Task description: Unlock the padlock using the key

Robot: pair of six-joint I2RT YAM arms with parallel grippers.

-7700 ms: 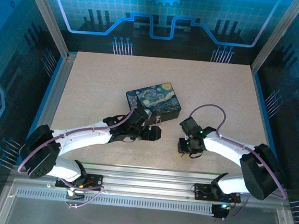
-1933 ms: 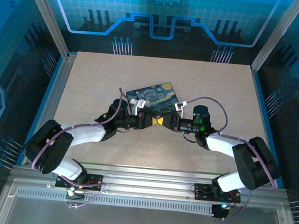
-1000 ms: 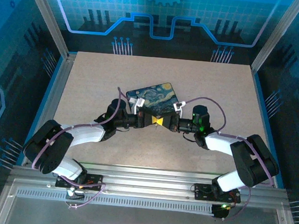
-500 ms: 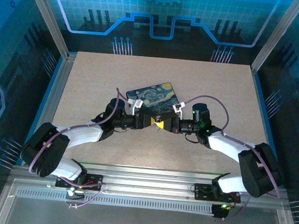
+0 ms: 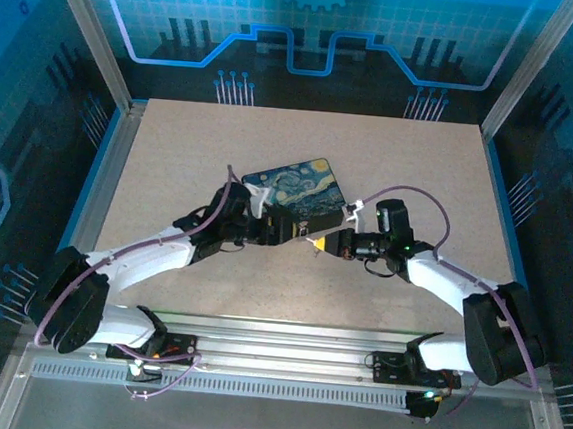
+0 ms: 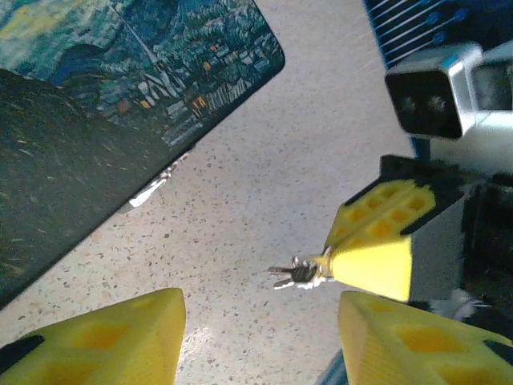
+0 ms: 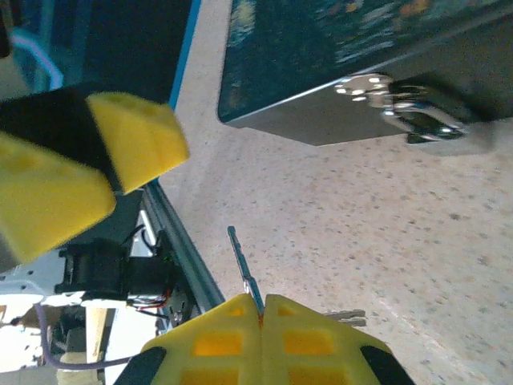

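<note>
The right hand (image 7: 261, 311) is pressed together on the key (image 7: 243, 269). It grips only the key's end, so the thin blade projects past the fingertips, over the desk (image 7: 385, 233) and near the latch (image 7: 401, 100) of the box (image 7: 337, 48). A second small metal piece (image 7: 345, 318), apparently on the same ring, sticks out sideways at the pads. The left hand (image 6: 260, 309) is spread, carries nothing and faces the key tip from close by. The contact area on the key is small, so a side load at the padlock's keyway could pivot the blade or pull it from the pads. A dropped key would lie flat on the desk and be hard to pick up. The loose piece could foul the keyway. With the left hand empty, the padlock would probably shift away under insertion force. The hands are close together, so a misjudged approach could bring their fingers into contact.
</note>
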